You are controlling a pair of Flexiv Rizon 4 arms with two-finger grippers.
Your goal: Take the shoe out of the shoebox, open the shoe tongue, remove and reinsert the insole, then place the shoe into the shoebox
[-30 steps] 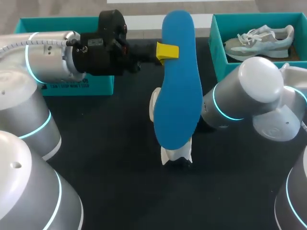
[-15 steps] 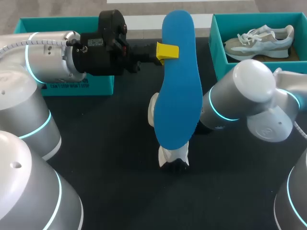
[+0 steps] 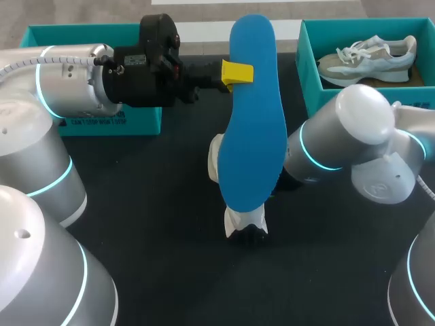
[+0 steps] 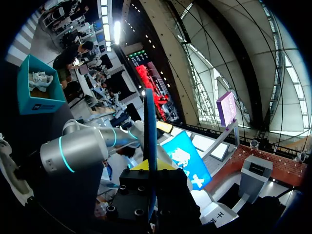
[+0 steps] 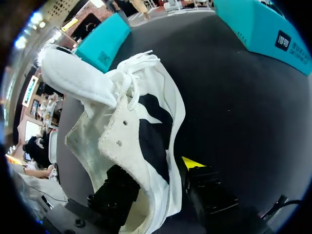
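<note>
Two teal shoeboxes [image 3: 309,71] on black table [image 3: 156,204], far corners.

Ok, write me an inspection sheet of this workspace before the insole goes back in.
Surface: black table, dark and matte.
Job's things: blue insole held up off the table; white shoe beneath it; teal shoebox at the far right holds a grey sneaker; second teal box behind the left arm.
Clutter: nothing seen.
Grippers: left gripper shut on the insole; right gripper opening to let go of the shoe's side wall, hidden under the insole in the head view.
Cables: white cable along the left arm.
Surroundings: busy hall with people, booths and screens.
</note>
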